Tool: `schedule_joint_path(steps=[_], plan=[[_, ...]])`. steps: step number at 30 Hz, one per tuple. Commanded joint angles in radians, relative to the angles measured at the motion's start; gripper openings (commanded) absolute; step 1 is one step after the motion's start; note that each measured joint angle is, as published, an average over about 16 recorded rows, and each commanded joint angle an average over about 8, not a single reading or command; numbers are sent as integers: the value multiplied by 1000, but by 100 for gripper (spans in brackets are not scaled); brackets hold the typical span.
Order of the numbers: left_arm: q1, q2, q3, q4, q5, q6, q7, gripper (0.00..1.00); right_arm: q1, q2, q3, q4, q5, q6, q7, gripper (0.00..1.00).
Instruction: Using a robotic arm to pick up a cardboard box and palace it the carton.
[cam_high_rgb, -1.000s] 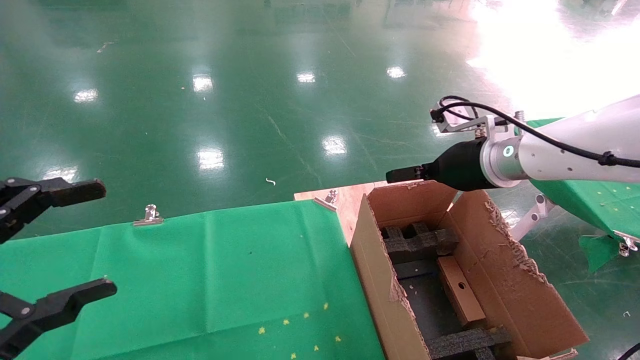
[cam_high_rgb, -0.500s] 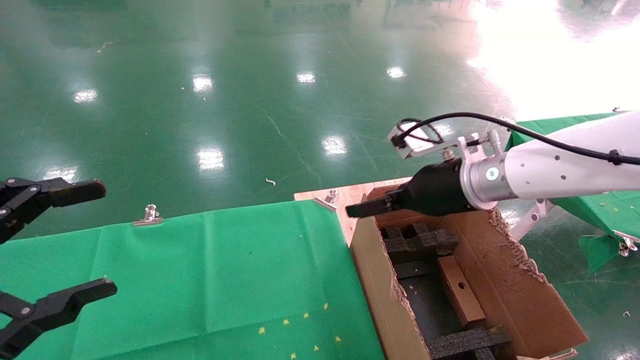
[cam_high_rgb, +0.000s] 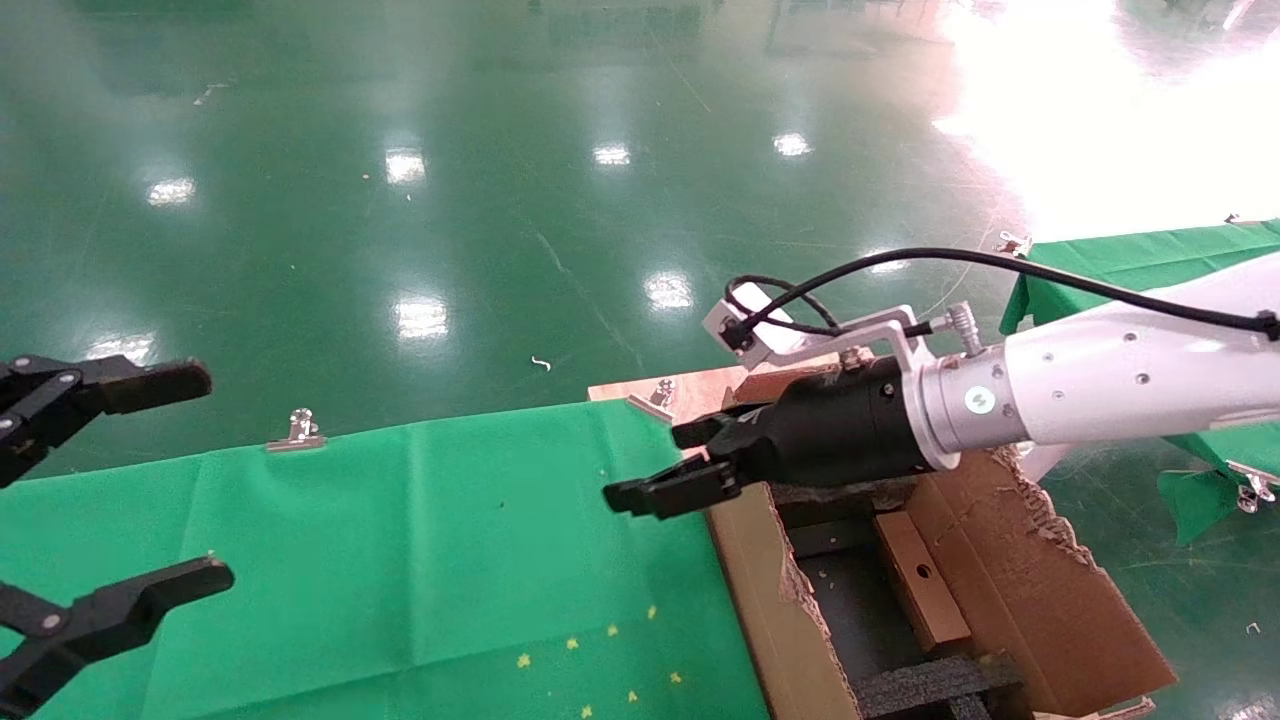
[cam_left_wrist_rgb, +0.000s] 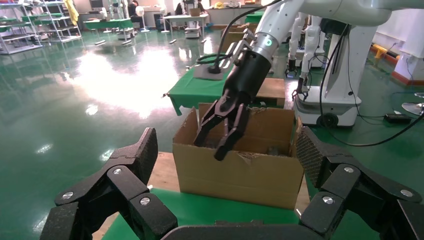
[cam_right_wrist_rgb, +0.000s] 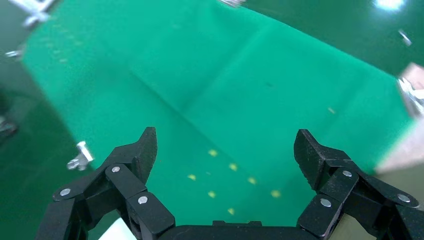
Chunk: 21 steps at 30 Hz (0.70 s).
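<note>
The small brown cardboard box (cam_high_rgb: 921, 582), with a round hole, lies inside the carton (cam_high_rgb: 1040, 590) between black foam inserts (cam_high_rgb: 935, 685). My white right arm (cam_high_rgb: 1100, 385) reaches from the right across the carton's far end. Its black gripper (cam_high_rgb: 655, 465) is open and empty, hanging over the green table's right edge. In the right wrist view the gripper (cam_right_wrist_rgb: 225, 150) has only green cloth between its fingers. The left wrist view shows the carton (cam_left_wrist_rgb: 240, 172) with the right gripper (cam_left_wrist_rgb: 222, 140) above its rim; the small box is hidden there. My left gripper (cam_high_rgb: 180, 480) is parked open at the far left.
The green cloth table (cam_high_rgb: 400, 560) has yellow marks and metal clips (cam_high_rgb: 297, 432) on its far edge. A wooden board (cam_high_rgb: 700, 395) lies beside the carton's far corner. Another green table (cam_high_rgb: 1200, 400) stands on the right. A white robot base (cam_left_wrist_rgb: 335, 95) stands behind the carton.
My right arm has swung left and slightly up, from above the carton's far flap to the table's right edge. Its wrist has turned and the fingers now show spread. The left arm has not moved.
</note>
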<state>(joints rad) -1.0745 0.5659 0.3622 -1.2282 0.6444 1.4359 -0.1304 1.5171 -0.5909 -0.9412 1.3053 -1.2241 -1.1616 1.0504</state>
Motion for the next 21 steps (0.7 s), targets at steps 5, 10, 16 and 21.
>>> schedule_joint_path(steps=[5, 10, 16, 21], plan=[[0, 0, 0, 0, 0, 0, 0, 100, -89, -4, 134, -4, 100, -67, -174, 100], [0, 0, 0, 0, 0, 0, 0, 100, -163, -8, 244, -8, 182, -123, -318, 100], [0, 0, 0, 0, 0, 0, 0, 100, -252, -12, 377, -12, 281, -191, -492, 100], [0, 0, 0, 0, 0, 0, 0, 100, -327, -15, 489, -16, 365, -247, -638, 100]])
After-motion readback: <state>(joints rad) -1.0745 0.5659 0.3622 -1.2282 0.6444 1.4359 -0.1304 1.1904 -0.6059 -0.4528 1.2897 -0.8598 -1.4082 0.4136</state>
